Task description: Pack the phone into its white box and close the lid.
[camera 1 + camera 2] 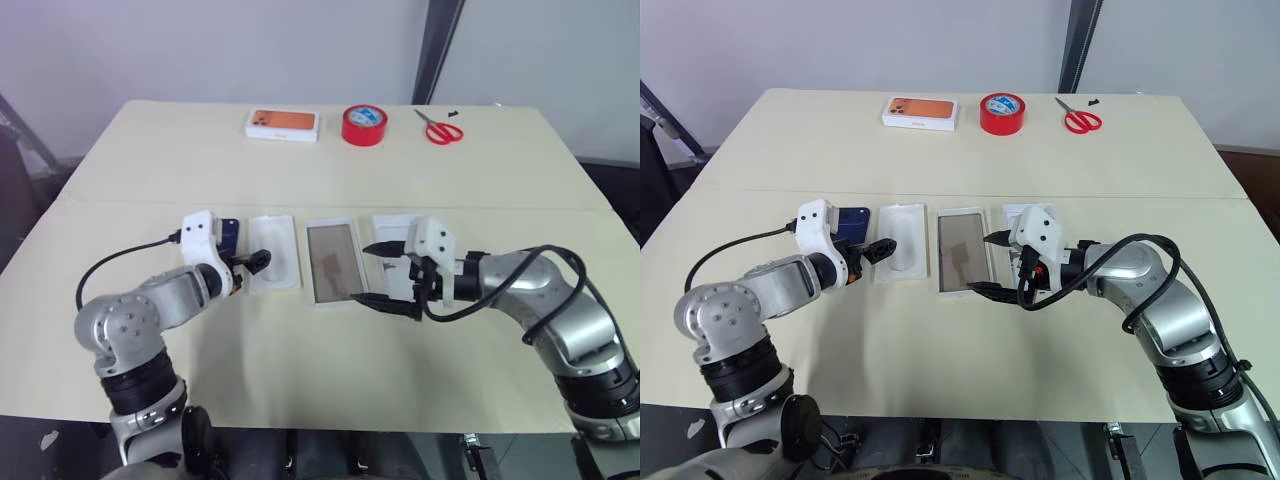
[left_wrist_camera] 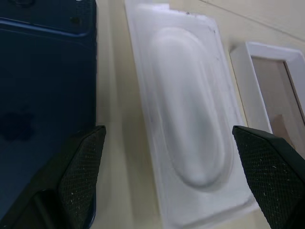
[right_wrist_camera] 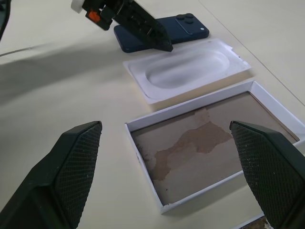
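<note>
The dark navy phone (image 3: 162,31) lies flat on the table, leftmost in a row, partly behind my left wrist. To its right is a thin white insert (image 1: 272,252) with an oval recess, then the white box (image 1: 333,262), an open tray with a brownish floor. The lid (image 1: 392,228) comes last, mostly hidden behind my right hand. My left gripper (image 2: 169,138) is open, low over the gap between phone (image 2: 43,95) and insert (image 2: 186,105). My right gripper (image 3: 166,129) is open and empty, at the right side of the box (image 3: 205,143) and pointing left across it.
Along the table's far side stand a closed white box with an orange phone picture (image 1: 282,124), a red tape roll (image 1: 364,125) and red-handled scissors (image 1: 438,128). A seam runs across the table just behind the row.
</note>
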`<state>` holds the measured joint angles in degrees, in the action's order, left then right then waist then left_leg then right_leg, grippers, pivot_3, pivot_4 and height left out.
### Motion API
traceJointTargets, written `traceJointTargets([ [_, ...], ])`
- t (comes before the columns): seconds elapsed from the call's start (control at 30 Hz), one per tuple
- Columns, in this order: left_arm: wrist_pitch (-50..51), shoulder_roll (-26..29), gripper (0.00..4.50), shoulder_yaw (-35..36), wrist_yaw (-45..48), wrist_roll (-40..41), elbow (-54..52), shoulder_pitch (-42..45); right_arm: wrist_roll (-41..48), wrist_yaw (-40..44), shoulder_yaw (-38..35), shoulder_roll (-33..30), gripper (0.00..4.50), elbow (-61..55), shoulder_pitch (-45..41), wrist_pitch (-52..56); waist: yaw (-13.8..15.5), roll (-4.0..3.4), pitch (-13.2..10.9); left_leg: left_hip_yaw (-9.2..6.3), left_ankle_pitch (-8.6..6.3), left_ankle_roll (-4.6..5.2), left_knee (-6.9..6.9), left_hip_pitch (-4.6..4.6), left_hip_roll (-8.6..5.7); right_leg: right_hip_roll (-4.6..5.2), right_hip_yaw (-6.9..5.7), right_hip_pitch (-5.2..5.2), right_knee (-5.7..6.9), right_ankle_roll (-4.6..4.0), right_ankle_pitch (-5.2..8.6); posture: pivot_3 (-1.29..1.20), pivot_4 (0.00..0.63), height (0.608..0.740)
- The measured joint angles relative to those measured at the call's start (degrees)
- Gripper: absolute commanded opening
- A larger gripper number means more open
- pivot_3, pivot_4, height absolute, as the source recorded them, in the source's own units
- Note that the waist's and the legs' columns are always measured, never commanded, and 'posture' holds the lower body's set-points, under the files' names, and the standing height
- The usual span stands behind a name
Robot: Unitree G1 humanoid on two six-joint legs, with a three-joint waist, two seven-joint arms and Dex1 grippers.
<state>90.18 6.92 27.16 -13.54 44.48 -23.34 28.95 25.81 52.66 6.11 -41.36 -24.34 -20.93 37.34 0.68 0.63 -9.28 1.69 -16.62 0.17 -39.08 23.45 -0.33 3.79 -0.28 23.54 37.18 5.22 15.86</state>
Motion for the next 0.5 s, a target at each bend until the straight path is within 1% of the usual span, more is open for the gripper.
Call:
traceJointTargets([
  [0.13, 1.26, -3.31, 4.47, 1.24, 0.06, -2.88, 2.62, 1.72, -0.14, -0.96, 0.23, 0.14, 4.5, -0.96, 1.08, -0.06, 0.02, 0.0, 0.0, 0.0, 0.02, -0.04, -0.01, 0.0, 0.0, 0.0, 0.0, 0.0, 0.0, 0.0, 0.0, 0.0, 0.15, 0.725],
  [0.2, 1.8, -5.42, 4.47, 3.51, 0.3, -3.96, 3.95, 3.47, -0.29, -1.43, 0.25, 0.15, 4.5, -1.36, 1.76, -0.09, 0.03, 0.0, 0.0, 0.0, 0.02, -0.03, 0.0, 0.0, 0.0, 0.0, 0.0, 0.0, 0.0, 0.0, 0.0, 0.0, 0.15, 0.725],
  [0.23, 1.81, -6.27, 4.23, 4.31, 0.37, -4.12, 4.46, 4.02, -0.33, -1.62, 0.25, 0.16, 4.5, -1.38, 1.88, -0.1, 0.02, 0.0, 0.0, 0.0, 0.02, -0.03, -0.01, 0.0, 0.0, 0.0, 0.0, -0.01, 0.0, 0.0, 0.0, 0.0, 0.15, 0.725],
  [0.3, 1.82, -8.17, 3.62, 6.11, 0.67, -4.87, 5.98, 5.43, -0.58, -2.1, 0.26, 0.24, 4.5, -1.41, 1.93, -0.1, 0.03, 0.01, 0.0, 0.0, 0.02, -0.03, -0.01, 0.0, 0.0, 0.0, 0.0, -0.01, -0.01, 0.0, 0.0, 0.0, 0.15, 0.725],
  [0.33, 1.82, -8.74, 3.23, 6.6, 0.76, -5.31, 6.71, 5.72, -0.74, -2.31, 0.27, 0.28, 4.5, -1.43, 1.93, -0.1, 0.01, 0.01, 0.0, 0.0, 0.01, -0.04, -0.01, 0.0, 0.0, 0.0, 0.0, 0.0, -0.01, 0.0, 0.0, 0.0, 0.15, 0.725],
  [0.5, 1.82, -9.44, 0.66, 9.47, 1.09, -7.79, 7.56, 6.23, -0.85, -3.17, 0.3, 0.32, 4.5, -1.91, 2.42, -0.1, -0.04, 0.02, -0.01, 0.0, 0.01, -0.04, -0.01, 0.0, 0.01, -0.01, 0.0, 0.0, 0.0, 0.0, 0.0, 0.0, 0.15, 0.725],
])
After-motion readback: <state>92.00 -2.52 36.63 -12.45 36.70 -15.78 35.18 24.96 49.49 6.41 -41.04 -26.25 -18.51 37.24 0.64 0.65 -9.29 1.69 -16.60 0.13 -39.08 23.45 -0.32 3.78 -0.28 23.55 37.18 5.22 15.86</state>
